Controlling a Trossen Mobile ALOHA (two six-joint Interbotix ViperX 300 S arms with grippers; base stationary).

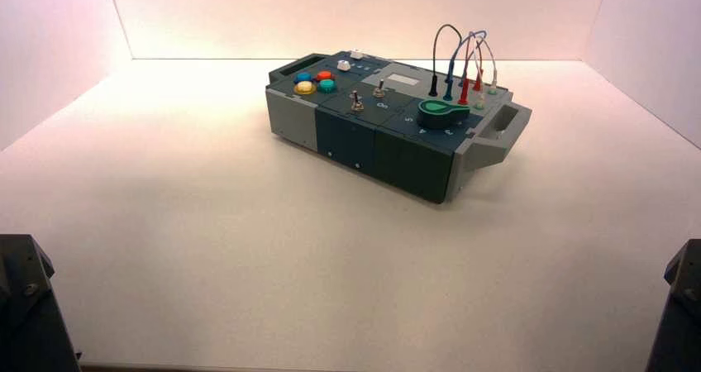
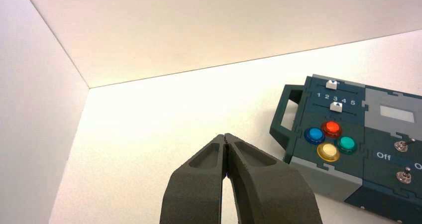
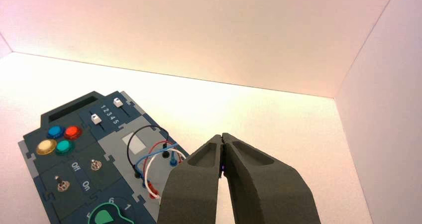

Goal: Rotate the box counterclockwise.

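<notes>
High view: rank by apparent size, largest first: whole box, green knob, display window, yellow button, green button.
1. Box
2. Green knob
3. Display window
4. Yellow button and green button: look alike in size, and the yellow's visible rim makes it unsure, so not ranked against each other.

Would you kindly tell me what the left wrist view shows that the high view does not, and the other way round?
Only the left wrist view: the left gripper's closed fingertips, and the slider numbers 1 to 5.
Only the high view: the green knob, the looped wires and the handle at the box's right end.
Both: the box, its four coloured buttons, two white sliders and two toggle switches.
</notes>
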